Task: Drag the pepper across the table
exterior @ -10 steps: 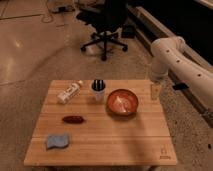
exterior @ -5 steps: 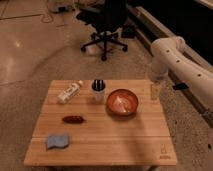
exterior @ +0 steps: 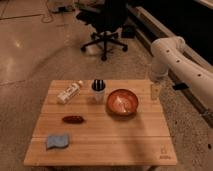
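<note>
Nothing has shifted in the last second: every object lies where it lay, and the arm has held its pose. Nearest is the front edge of the rectangular light wooden table [exterior: 105, 150], its long planks running left to right, with a small dark logo [exterior: 163, 152] at the near right corner. On the near left lies a blue-grey sponge [exterior: 57, 141], flat with wavy edges. Just beyond it, apart from it, the small dark red glossy pepper [exterior: 73, 119] lies lengthwise along the planks on the left half of the table, touching nothing but the wood. Farther back and right of centre sits a round orange-red bowl [exterior: 122, 102] with a smooth, shiny inside that catches pale light. Near its left rim stands a small white cup [exterior: 98, 93] with dark upright items poking from it. Left of the cup a white bottle [exterior: 70, 92] lies on its side, slanted, near the far left edge. At the far right edge the pale two-finger gripper [exterior: 156, 91] hangs pointing down high over the wood, its fingers spread and holding nothing, well apart from the pepper. Above it the smooth white rounded arm [exterior: 175, 55] bends and runs off to the right. Beyond stands a black office chair [exterior: 107, 25] on a polished speckled floor [exterior: 30, 45].
</note>
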Tool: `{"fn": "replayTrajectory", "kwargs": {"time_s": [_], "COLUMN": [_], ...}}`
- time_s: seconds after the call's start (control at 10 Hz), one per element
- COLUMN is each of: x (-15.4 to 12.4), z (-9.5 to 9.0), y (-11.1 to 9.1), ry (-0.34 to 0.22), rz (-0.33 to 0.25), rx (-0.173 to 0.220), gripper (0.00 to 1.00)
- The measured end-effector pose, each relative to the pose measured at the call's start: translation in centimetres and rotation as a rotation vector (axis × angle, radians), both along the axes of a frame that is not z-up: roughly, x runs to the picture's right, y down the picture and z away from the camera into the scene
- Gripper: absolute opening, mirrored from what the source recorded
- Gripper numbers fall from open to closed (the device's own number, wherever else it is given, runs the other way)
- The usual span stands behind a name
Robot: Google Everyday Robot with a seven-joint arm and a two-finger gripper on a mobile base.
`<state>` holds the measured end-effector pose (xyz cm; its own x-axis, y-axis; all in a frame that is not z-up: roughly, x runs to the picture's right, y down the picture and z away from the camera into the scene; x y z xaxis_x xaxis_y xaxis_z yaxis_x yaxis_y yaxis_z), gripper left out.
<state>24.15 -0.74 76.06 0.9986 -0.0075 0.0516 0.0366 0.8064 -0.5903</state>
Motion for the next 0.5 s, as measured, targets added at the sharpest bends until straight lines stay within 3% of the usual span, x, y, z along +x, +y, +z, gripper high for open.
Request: {"fn": "replayTrajectory", "kwargs": {"time_s": [0.1, 0.4, 0.5], "x": [0.0, 0.0, -0.1], "z": [0.0, -0.9, -1.2], "y": [0.0, 0.2, 0.7], "ry": [-0.002, -0.062, -0.039], "rz": [-0.003, -0.100, -0.073], "rx": [0.001, -0.006, -0.006], "gripper": [0.78, 0.47, 0.45]}}
